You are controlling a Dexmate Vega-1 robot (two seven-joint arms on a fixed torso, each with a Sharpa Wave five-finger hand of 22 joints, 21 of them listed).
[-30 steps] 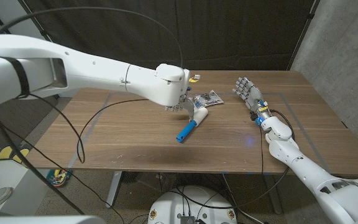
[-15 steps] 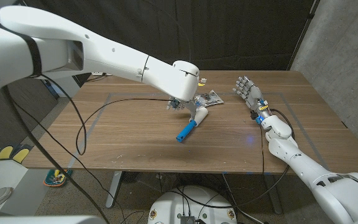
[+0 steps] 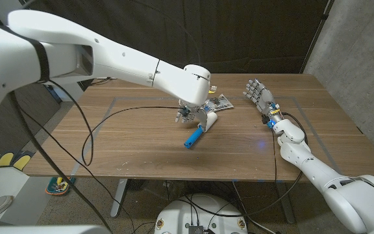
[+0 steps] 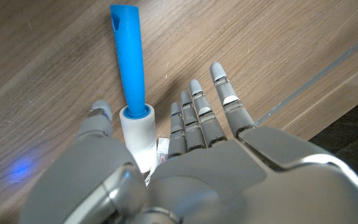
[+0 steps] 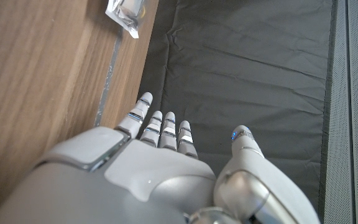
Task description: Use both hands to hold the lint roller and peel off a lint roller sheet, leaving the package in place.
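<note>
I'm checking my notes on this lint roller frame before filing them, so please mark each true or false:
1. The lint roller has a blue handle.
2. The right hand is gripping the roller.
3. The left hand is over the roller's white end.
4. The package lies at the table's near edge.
1. True. The lint roller has a blue handle, with a white roll at its other end.
2. False. The right hand stands apart from the roller at the table's right side, fingers spread, holding nothing.
3. True. The left hand hovers over the white end, fingers extended, with no grip seen in the left wrist view.
4. False. The package lies toward the far side, just beyond the roller.
</note>
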